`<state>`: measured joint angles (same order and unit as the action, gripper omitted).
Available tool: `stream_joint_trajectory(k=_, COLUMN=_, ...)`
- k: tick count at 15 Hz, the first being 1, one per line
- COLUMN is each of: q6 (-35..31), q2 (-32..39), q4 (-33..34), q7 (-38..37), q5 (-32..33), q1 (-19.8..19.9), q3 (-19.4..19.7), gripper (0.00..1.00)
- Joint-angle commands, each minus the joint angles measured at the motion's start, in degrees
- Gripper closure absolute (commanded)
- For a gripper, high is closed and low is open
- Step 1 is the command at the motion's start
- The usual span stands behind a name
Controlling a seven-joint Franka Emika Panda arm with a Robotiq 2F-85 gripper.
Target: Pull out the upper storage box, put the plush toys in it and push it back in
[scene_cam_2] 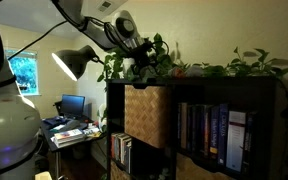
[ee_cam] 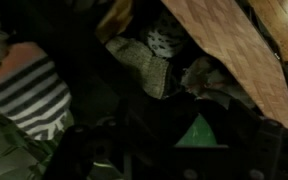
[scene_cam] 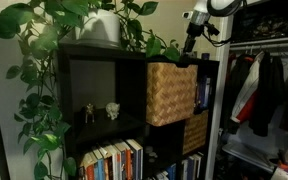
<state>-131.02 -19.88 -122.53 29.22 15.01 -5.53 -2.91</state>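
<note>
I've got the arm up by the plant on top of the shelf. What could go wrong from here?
1. The pincer hangs among the plant leaves, so a move down may snag a vine.
2. The basket is partly out of its cubby. A skewed pull could jam it or tug the shelf.
3. The wrist view is dark and cluttered, so judging a grip from it looks unreliable.
</note>
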Motion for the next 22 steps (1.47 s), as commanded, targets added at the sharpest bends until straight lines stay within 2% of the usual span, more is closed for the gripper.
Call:
stream_joint_trajectory(k=1, q6=-0.6, q2=-0.6, q4=1.1, q7=-2.6, q5=4.6, q1=2.1, q3=0.5, gripper=0.00)
stream_joint_trajectory(k=7, q6=-5.6, q2=1.0, q4=2.7, q7=-3.7, q5=8.2, q1=4.6, q3=2.1, gripper=0.00)
stream_joint_trajectory(k=16, q6=-17.9, q2=7.5, q4=5.6, q7=-6.4, q5=7.2, q1=6.4, q3=4.1, gripper=0.00)
stream_joint_trajectory(k=22, q6=-20.2, q2=12.2, q4=8.5, q7=-6.9, q5=7.5, q1=7.4, q3=4.3, gripper=0.00)
